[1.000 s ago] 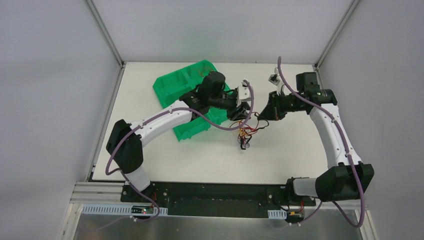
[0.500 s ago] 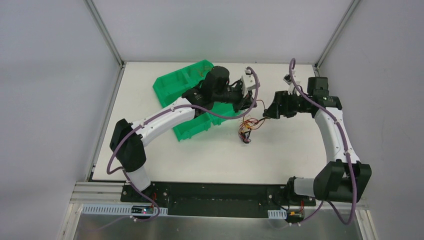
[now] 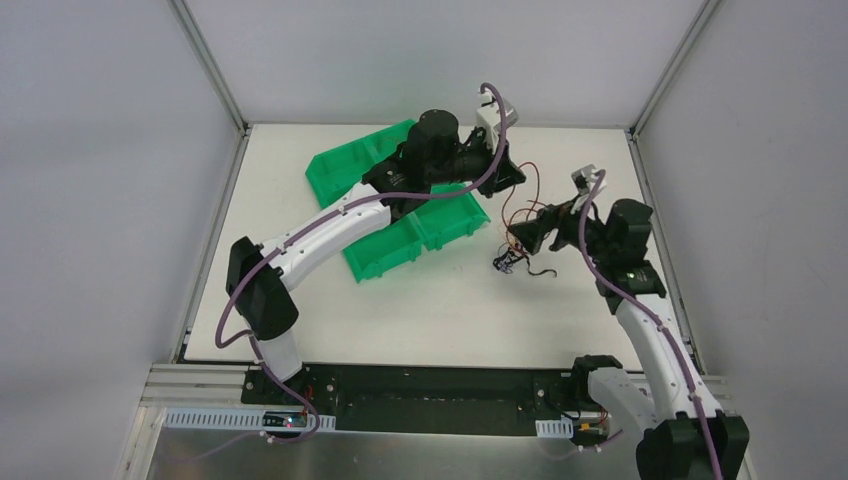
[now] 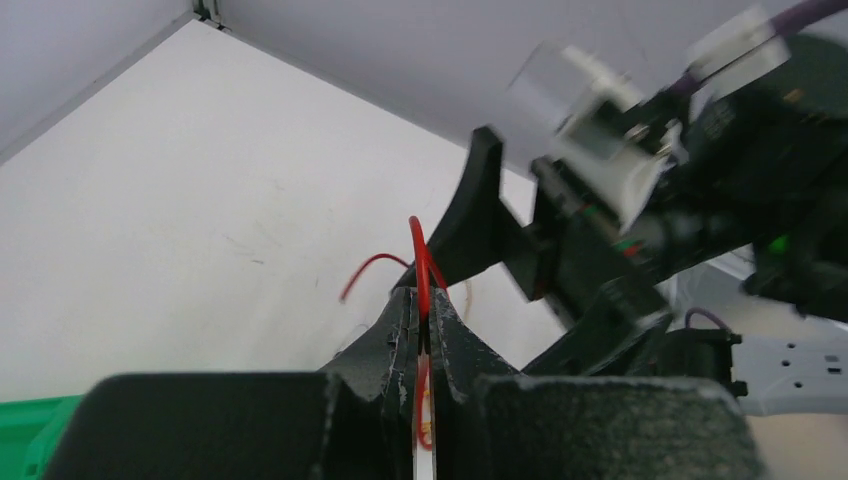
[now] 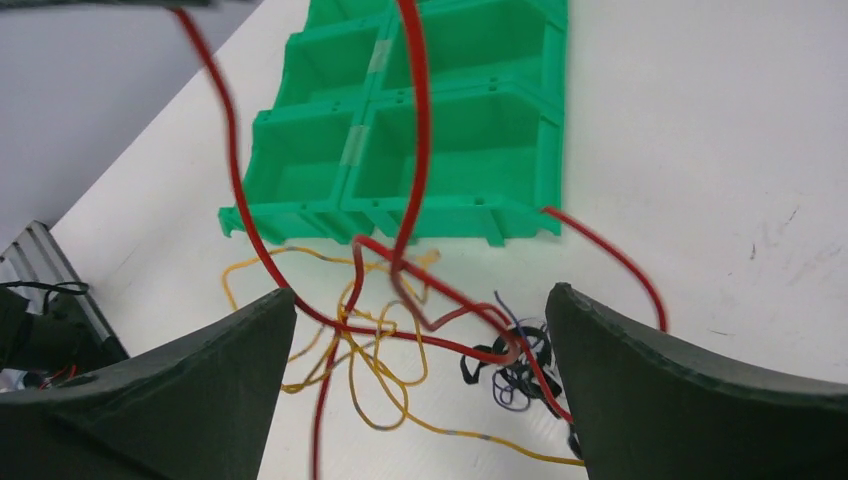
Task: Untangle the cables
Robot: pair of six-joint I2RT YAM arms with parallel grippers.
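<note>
The cables are a loose tangle of thin red, yellow and black wires [image 3: 512, 258] lying on the white table right of the green tray [image 3: 352, 170]. My left gripper [image 3: 514, 178] is raised behind the tangle and shut on a red cable [image 4: 420, 250], which runs up between its closed jaws and trails down into the pile. My right gripper [image 3: 524, 236] hovers just over the tangle with its jaws wide open and holds nothing. In the right wrist view, red loops [image 5: 445, 305], yellow loops [image 5: 392, 372] and a black knot [image 5: 518, 368] lie between its fingertips [image 5: 240, 340].
The green tray [image 5: 455, 110] has several open compartments and sits at the back left, just beyond the wires. Grey walls enclose the table on three sides. The right arm's wrist fills the right of the left wrist view.
My left gripper closed on the red cable and lifted it up and toward the back. My right gripper opened and stayed above the tangle.
</note>
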